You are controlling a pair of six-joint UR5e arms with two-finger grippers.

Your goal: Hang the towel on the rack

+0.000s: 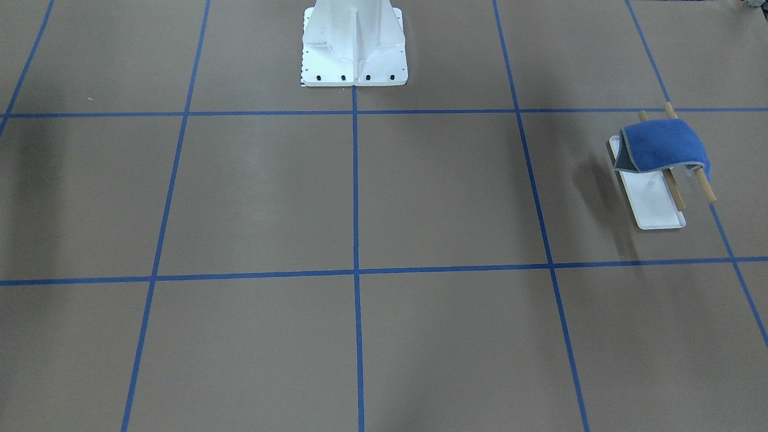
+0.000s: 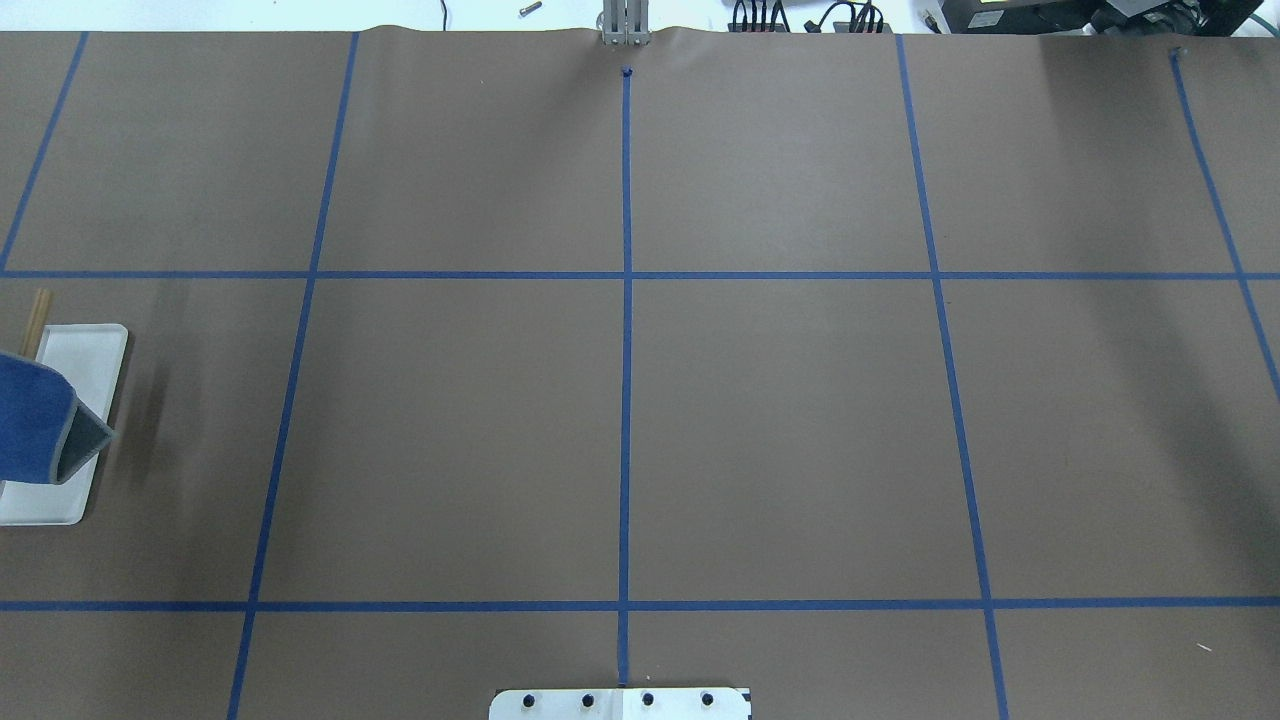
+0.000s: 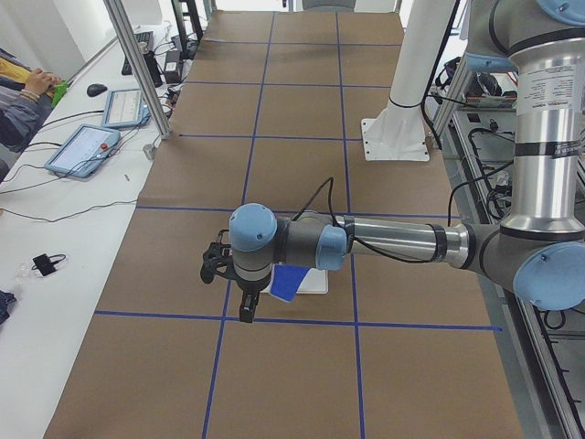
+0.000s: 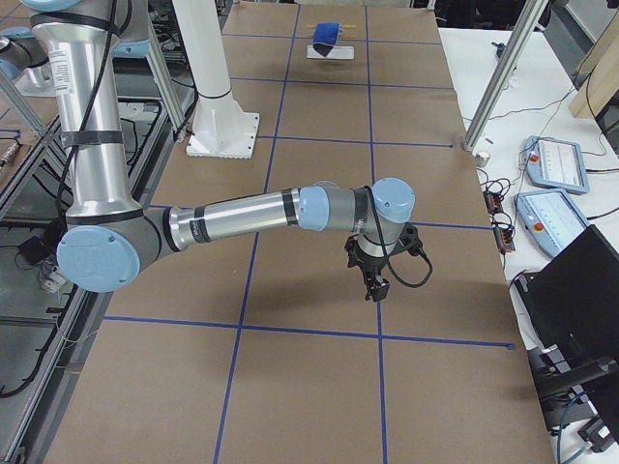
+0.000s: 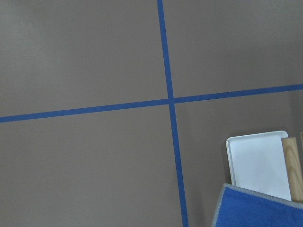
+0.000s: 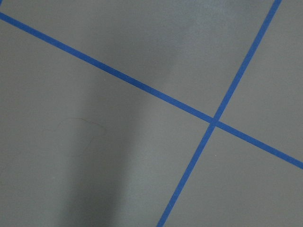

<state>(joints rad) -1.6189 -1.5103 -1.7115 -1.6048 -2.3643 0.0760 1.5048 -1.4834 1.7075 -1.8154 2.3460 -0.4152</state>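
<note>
You see the small bright-blue soft cloth towel (image 1: 663,144) draped across both light-wood dowels of the white-tray rack (image 1: 653,207), on the robot's left. The left gripper (image 3: 247,309) hangs near it. The right gripper (image 4: 375,287) is well apart. You cannot tell either's opening.

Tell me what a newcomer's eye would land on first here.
The bright-blue towel, draped over the two wooden bars of the rack at the table's end on the robot's left. Then the blue tape grid across the brown table, and the large white pedestal at the robot's edge, midway.
</note>
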